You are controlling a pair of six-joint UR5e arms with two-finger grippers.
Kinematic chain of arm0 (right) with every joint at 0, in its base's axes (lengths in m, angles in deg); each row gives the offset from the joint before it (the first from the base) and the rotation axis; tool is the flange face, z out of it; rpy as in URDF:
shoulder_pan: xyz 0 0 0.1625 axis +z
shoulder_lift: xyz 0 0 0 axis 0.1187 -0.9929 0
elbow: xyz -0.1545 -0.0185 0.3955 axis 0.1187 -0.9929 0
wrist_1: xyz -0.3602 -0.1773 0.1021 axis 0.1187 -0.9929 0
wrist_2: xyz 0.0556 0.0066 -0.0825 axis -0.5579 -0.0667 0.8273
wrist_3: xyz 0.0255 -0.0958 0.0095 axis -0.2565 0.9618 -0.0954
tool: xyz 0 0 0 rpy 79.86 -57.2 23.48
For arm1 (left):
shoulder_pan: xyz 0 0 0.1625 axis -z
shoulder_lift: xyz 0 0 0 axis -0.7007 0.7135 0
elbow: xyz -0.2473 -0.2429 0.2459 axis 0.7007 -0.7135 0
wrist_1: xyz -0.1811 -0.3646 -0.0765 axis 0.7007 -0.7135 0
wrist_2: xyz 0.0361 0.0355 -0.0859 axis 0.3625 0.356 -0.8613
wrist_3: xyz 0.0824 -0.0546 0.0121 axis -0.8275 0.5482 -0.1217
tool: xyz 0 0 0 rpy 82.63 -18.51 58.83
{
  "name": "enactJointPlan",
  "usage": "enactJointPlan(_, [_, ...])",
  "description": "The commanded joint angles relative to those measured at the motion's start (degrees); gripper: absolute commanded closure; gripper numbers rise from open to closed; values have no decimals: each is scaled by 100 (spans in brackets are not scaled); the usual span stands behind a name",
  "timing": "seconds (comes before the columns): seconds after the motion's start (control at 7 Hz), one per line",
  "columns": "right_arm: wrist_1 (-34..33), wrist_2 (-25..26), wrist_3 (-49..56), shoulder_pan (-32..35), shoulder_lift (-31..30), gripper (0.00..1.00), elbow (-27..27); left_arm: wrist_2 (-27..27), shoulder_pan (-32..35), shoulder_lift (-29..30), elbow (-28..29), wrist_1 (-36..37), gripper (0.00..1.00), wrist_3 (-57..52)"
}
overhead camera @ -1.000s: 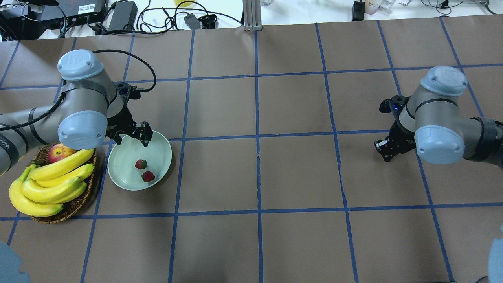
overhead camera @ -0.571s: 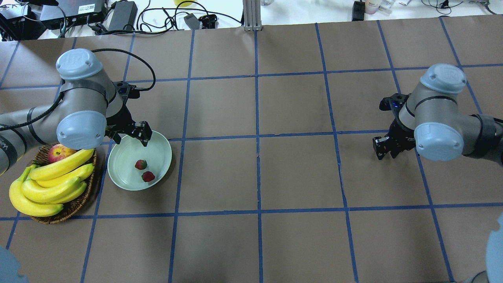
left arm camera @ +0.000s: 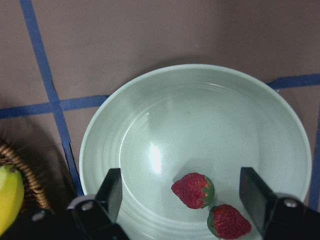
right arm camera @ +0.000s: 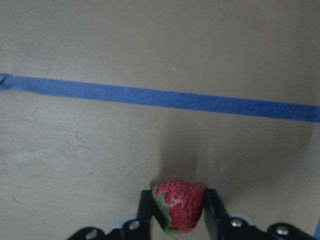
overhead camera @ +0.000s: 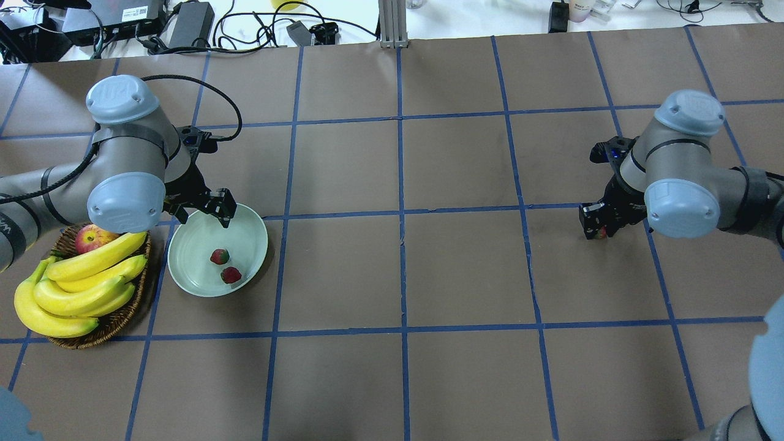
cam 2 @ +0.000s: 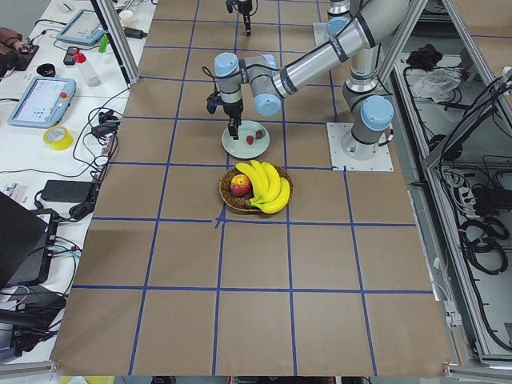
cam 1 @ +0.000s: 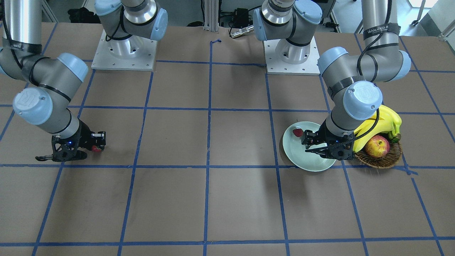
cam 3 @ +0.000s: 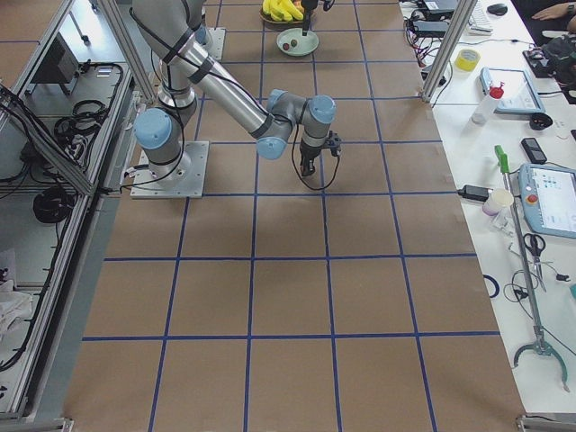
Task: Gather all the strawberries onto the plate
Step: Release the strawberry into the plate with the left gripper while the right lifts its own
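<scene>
Two strawberries (overhead camera: 219, 256) (overhead camera: 231, 275) lie in the pale green plate (overhead camera: 196, 282); the left wrist view shows them (left arm camera: 193, 190) (left arm camera: 229, 222) low in the plate (left arm camera: 200, 125). My left gripper (overhead camera: 205, 214) is open and empty above the plate's far rim. My right gripper (overhead camera: 599, 229) is shut on the third strawberry (right arm camera: 180, 202), just above the table far to the right. The front view shows that strawberry (cam 1: 95, 148) in the right gripper (cam 1: 93, 149), and one strawberry (cam 1: 298, 132) in the plate (cam 1: 312, 163).
A wicker basket (overhead camera: 116, 321) with bananas (overhead camera: 79, 288) and a red-yellow apple (overhead camera: 92, 237) stands right beside the plate, on its left. The brown table is marked with blue tape lines (overhead camera: 401, 214). Cables and boxes (overhead camera: 190, 24) lie beyond the far edge.
My right arm and its gripper have shifted a little toward the far side. My left arm and the plate's strawberries have not moved.
</scene>
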Motion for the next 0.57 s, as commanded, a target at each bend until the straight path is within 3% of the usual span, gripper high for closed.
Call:
enactJointPlan(0.0, [87, -17, -17, 32, -8, 99, -128, -9, 0, 0, 0, 0, 15, -2])
enactJointPlan(0.14, [166, -9, -348, 163, -60, 99, -181, -1, 0, -9, 9, 9, 15, -10])
enactJointPlan(0.43, [315, -17, -2002, 1431, -192, 98, -364, 26, -9, -18, 61, 26, 15, -11])
